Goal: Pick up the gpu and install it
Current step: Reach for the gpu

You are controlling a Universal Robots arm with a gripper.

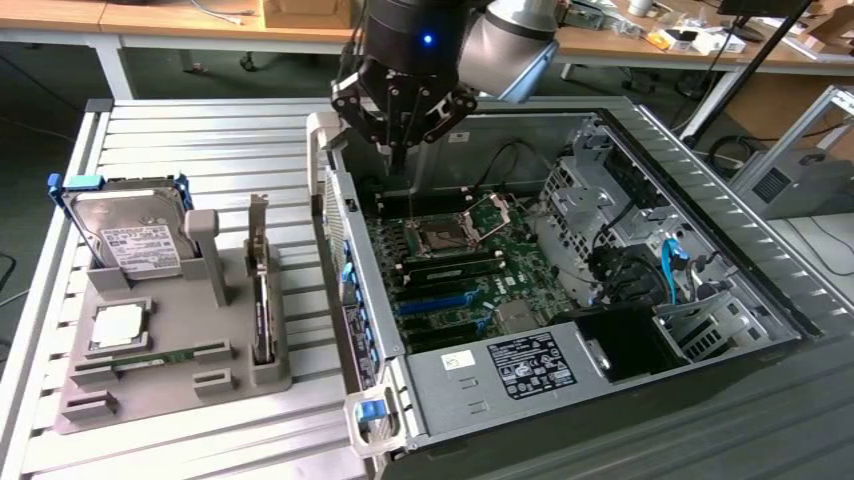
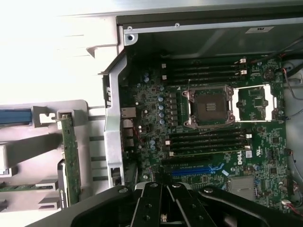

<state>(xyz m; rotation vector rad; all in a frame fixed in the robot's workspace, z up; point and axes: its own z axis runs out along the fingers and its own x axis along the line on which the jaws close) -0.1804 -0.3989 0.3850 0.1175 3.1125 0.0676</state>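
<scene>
The gpu (image 1: 262, 300) is a thin dark card with a silver bracket. It stands on edge in a slot of the grey holder (image 1: 174, 395) at the exterior view's left. In the wrist view the gpu (image 2: 69, 156) shows edge-on beside the case wall. My gripper (image 1: 396, 150) hangs over the far left corner of the open computer case (image 1: 400, 405), above the motherboard (image 1: 461, 265). It is well away from the gpu. Its black fingers (image 2: 150, 203) are shut together with nothing between them, and the gripper (image 2: 164, 187) sits over the board's left edge.
A silver hard drive (image 1: 127, 240), a processor (image 1: 118, 325) and a green memory stick (image 1: 160, 357) also sit in the holder. The open CPU socket (image 2: 208, 106) lies mid-board. Drive cages and cables (image 1: 627, 260) fill the case's right side. Desks stand behind.
</scene>
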